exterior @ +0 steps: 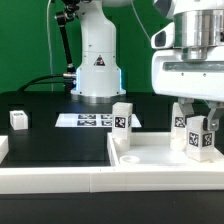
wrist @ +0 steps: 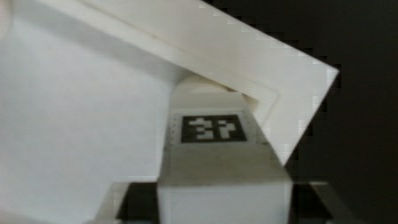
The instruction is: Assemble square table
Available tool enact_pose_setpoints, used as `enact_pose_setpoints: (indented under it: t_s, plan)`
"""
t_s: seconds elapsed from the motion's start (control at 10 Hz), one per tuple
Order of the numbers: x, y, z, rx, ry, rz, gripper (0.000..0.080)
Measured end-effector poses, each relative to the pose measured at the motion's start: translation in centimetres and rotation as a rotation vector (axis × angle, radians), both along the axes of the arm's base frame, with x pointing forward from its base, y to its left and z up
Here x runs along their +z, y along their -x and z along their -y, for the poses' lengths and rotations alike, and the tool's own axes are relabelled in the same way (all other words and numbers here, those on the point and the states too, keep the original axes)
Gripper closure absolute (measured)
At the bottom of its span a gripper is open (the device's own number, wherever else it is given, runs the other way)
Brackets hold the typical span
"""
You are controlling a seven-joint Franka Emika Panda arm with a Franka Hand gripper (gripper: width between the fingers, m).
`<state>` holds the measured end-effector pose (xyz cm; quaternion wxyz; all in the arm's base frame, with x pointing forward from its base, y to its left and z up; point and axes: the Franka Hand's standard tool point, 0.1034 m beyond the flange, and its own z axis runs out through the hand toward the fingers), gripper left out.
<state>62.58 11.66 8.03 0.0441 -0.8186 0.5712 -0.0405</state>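
Note:
The white square tabletop (exterior: pixel 150 158) lies at the front on the exterior view's right. My gripper (exterior: pixel 198 120) hangs over its right part, shut on a white tagged leg (exterior: pixel 197 137) held upright, its lower end at the tray surface. In the wrist view the gripper (wrist: pixel 222 205) holds this leg (wrist: pixel 217 150), which points into a corner of the tabletop (wrist: pixel 107 100). A second leg (exterior: pixel 122 117) stands at the tabletop's far left corner. Another tagged leg (exterior: pixel 180 121) shows just behind my fingers. One more leg (exterior: pixel 17 119) lies apart at the left on the black table.
The marker board (exterior: pixel 92 120) lies flat in the middle, in front of the robot base (exterior: pixel 97 70). A long low white border wall (exterior: pixel 50 178) runs along the front edge. Cables lie behind at the left.

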Motion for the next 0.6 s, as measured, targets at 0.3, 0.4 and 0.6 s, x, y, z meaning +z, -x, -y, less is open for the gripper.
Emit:
enact_pose_setpoints:
  t_s: [0.3,0.4,0.6]
  plan:
    - [-0.02,0.11,-0.13,-0.247,-0.031,-0.011,0.0509]
    - [-0.04,0.11,-0.15,-0.295,-0.038,-0.012,0.0509]
    - [-0.05,0.14,-0.27,-0.424,-0.059,-0.015,0.0509]
